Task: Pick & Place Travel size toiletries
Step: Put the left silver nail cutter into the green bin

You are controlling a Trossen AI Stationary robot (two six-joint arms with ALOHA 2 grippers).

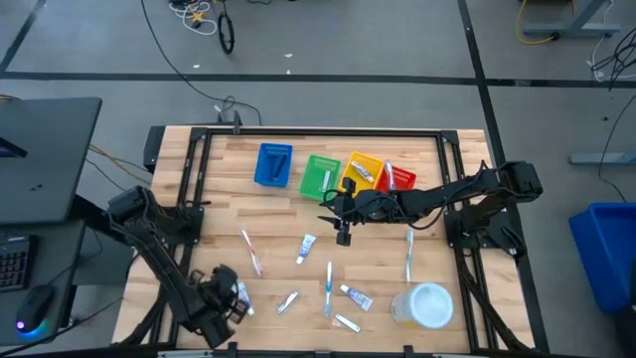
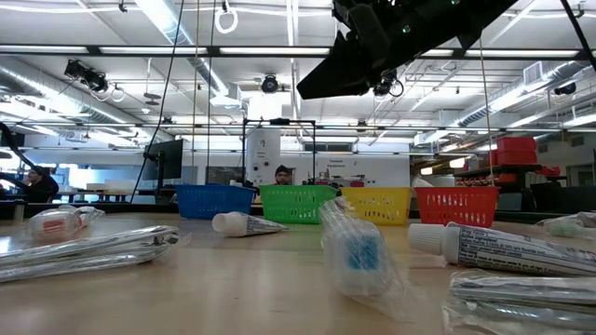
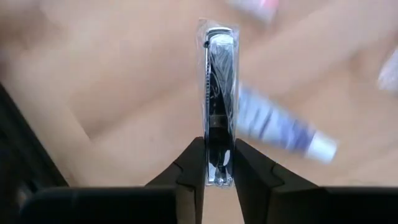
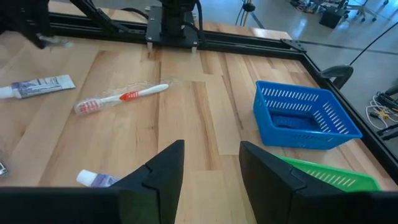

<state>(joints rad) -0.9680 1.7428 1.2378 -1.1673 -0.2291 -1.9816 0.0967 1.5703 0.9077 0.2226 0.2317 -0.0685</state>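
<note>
A shiny metal nail clipper in a clear wrapper [image 3: 217, 106] sits pinched between the fingers of the left tool [image 3: 219, 163], which is clenched on its near end; the nail clipper's long axis runs straight out from the fingers, in line with the tool. In the high view this left tool [image 1: 221, 298] is at the bench's front-left corner, close to the bench edge, and just beside the nail clipper lies a small white tube with blue print [image 3: 280, 124], set at an angle to it.

Bare wood lies open between that corner and a pink-and-white toothbrush [image 1: 250, 251], which slants front to back. A blue-and-white toothbrush [image 1: 329, 286] mid-bench points nearly straight front to back.

The right tool [image 1: 343, 231] hangs over the middle of the light wooden bench [image 1: 437, 179], fingers parted and holding nothing, near the green plastic basket [image 1: 320, 176]. The blue plastic basket [image 1: 273, 165] stands at the back edge beside the green one. A round translucent white container [image 1: 425, 304] stands near the front-right corner.
</note>
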